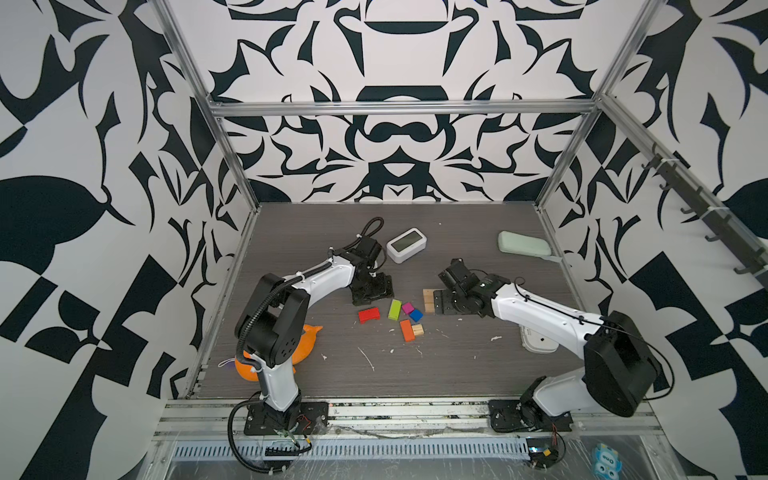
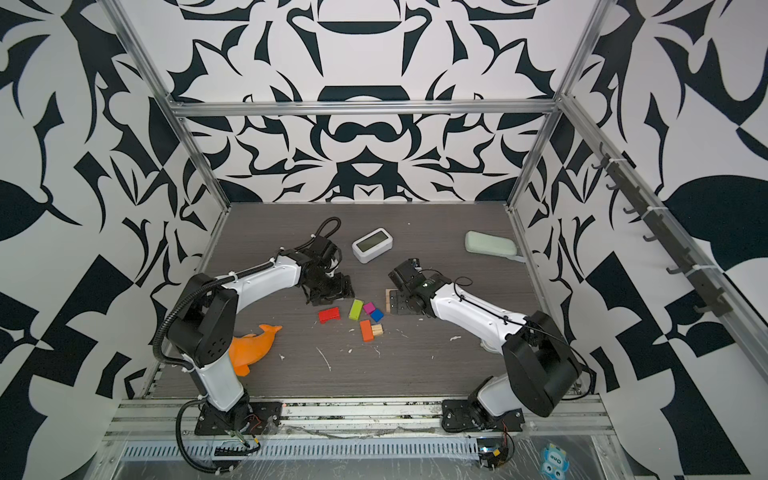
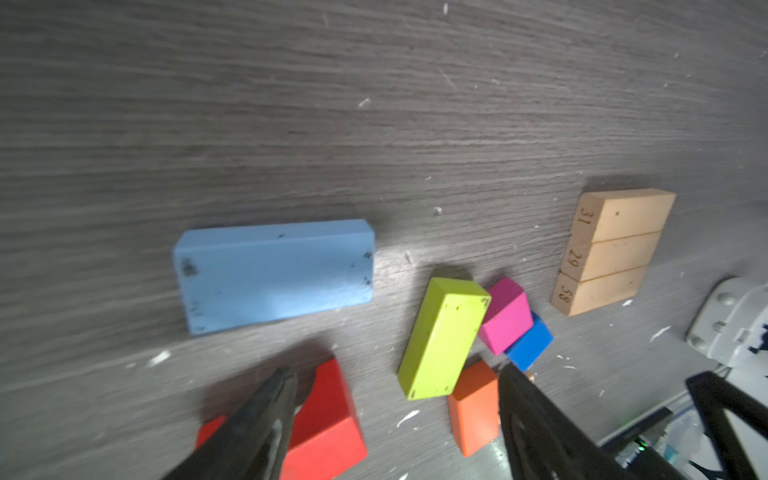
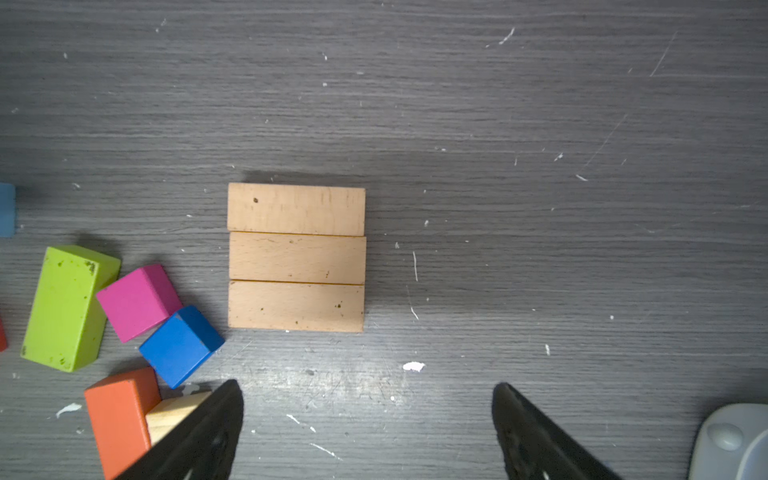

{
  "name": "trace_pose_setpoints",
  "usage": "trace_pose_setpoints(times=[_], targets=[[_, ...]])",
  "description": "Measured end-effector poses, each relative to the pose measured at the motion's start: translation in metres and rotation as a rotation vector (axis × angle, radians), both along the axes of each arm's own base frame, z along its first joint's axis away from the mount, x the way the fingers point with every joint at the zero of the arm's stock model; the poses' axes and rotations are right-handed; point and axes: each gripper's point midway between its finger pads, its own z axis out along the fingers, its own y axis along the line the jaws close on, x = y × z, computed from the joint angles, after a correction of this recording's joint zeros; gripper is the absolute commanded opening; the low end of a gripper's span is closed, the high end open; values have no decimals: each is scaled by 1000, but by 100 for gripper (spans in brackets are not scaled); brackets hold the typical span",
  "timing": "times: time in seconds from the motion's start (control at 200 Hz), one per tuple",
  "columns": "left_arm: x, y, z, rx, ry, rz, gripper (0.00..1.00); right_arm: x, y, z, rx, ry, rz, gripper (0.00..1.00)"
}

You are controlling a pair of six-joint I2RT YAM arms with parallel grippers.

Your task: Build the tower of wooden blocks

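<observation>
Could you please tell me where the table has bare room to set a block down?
Bare: the near strip between the orange block and the front rail; the far strip behind the white clock; the stretch between the tan bars and the pale green case. Crowded: red block to blue cube.

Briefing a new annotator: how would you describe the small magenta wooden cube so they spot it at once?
On the dark grey wood-grain table, look beside the three tan wooden bars lying side by side. The small magenta wooden cube touches the lime green wooden bar and the dark blue wooden cube. It is the only pink piece.
</observation>
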Motion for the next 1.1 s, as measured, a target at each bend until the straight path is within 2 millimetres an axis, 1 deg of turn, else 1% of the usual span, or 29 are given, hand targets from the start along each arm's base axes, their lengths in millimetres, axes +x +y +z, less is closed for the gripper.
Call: trace_pose_setpoints(times=[0.23, 0.695, 0.83, 0.945, 1.1], targets=[[0, -5, -14, -9, 37, -2, 77, -1, 0, 0, -2, 2, 0, 97], [25, -21, -12, -28, 2, 0, 77, -1, -1, 0, -3, 3, 0, 97], [36, -25, -8, -32, -22, 1, 76, -1, -1, 0, -4, 3, 0, 97], [45, -28, 1, -34, -52, 1, 76, -1, -1, 0, -4, 3, 0, 97], [57, -26, 11, -38, -92, -9, 76, -1, -1, 0, -4, 4, 0, 97]])
